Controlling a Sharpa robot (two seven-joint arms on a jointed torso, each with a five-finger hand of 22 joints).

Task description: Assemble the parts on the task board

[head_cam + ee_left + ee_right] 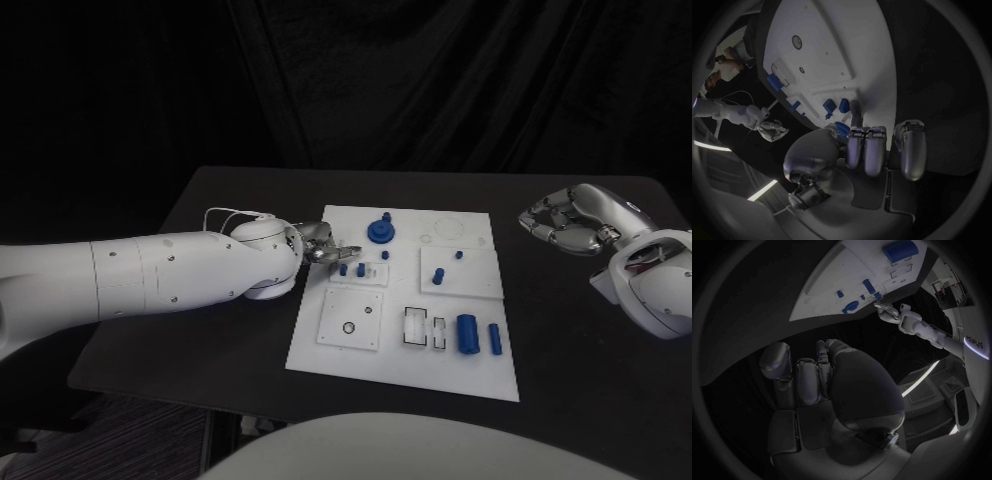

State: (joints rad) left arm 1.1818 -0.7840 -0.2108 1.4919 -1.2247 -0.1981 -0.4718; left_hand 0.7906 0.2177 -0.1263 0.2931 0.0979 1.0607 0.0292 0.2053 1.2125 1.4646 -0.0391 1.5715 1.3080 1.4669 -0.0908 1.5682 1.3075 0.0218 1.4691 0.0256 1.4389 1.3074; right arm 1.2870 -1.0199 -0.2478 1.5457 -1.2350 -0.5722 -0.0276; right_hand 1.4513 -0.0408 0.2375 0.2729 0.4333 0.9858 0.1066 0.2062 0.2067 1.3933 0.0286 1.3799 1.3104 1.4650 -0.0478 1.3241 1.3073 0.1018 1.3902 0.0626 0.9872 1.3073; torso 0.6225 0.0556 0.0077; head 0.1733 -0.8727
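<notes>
My left hand (320, 246) reaches over the left edge of the white task board (433, 370), mid-frame in the head view, with no blue part to be seen between thumb and finger, beside two short blue pegs (351, 269). My right hand (570, 220) hangs clenched and empty, upper right, off the board. I judge I'm not inserting anything at the moment.

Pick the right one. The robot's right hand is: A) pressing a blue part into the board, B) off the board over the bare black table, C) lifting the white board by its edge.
B: the right hand hangs beside the task board, over the table, touching no part.
</notes>
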